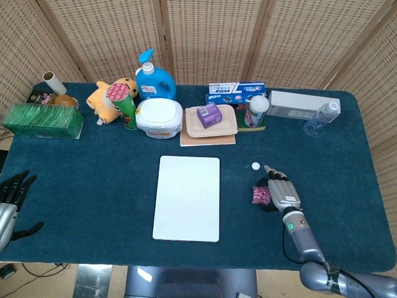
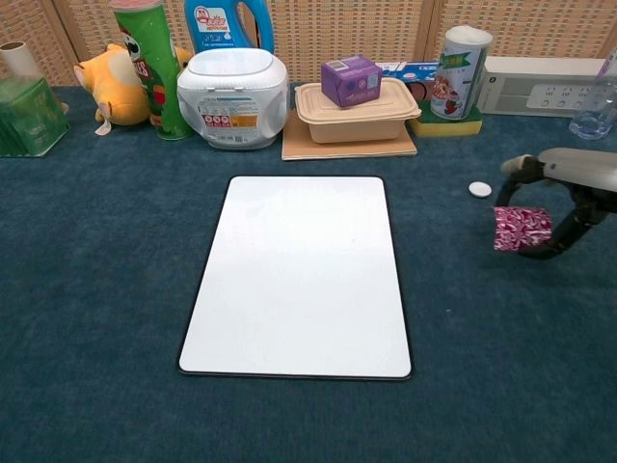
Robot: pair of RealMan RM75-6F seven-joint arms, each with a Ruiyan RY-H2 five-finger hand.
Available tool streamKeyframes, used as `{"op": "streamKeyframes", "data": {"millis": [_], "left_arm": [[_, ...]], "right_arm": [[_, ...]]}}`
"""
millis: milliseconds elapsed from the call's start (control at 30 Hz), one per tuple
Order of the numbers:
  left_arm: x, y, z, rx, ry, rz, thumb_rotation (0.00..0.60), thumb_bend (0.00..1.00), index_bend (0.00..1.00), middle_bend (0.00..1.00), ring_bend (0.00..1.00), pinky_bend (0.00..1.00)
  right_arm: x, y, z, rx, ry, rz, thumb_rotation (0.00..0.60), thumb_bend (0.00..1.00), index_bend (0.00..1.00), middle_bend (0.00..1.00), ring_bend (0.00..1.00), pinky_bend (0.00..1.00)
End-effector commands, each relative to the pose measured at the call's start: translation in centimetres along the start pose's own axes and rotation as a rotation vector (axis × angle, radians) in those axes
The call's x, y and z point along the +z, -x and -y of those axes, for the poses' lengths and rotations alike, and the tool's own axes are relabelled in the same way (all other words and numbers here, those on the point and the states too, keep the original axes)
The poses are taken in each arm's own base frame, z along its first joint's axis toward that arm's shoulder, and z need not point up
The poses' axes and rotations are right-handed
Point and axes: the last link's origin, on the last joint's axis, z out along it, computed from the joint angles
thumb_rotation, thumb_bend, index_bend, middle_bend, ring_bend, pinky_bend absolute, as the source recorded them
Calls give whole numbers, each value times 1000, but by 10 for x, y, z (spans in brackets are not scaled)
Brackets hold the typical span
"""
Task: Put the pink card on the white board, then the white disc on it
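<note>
Right hand [image 2: 564, 198] is pinching the pink card [image 2: 522, 229] at the right edge of the chest frame, off the white board [image 2: 297, 275] in the middle. White disc [image 2: 479, 189] sits just upper-left of the card. Left hand [image 1: 11, 197], lower left, holds nothing, fingers apart.

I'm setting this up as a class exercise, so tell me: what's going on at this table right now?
The robot's right hand holds the pink card lifted off the blue cloth, to the right of the white board. The board is bare, so the card is not placed yet. The white disc lies on the cloth, beside the card on its far side. The left hand sits idle at the table's left edge, holding nothing. Containers and a plush toy line the back.
</note>
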Motion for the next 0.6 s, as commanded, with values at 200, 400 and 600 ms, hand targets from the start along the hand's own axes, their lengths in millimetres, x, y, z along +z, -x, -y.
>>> {"op": "streamKeyframes", "data": {"millis": [200,400,600], "left_arm": [[0,-2,2,-9,1,-3,600,83,0,0,0,75],[-1,-7,8,-33,-3,-12,600,84,0,0,0,75],[-2,-10,13,-56,-1,-7,600,83,0,0,0,74]], "right_arm": [[15,-4,64,-30,-95,-1,600,334,327,0,0,0],[31,-1,124,-34,-174,3,600,333,328,0,0,0],[37,10,162,-22,-194,9,600,333,328,0,0,0]]}}
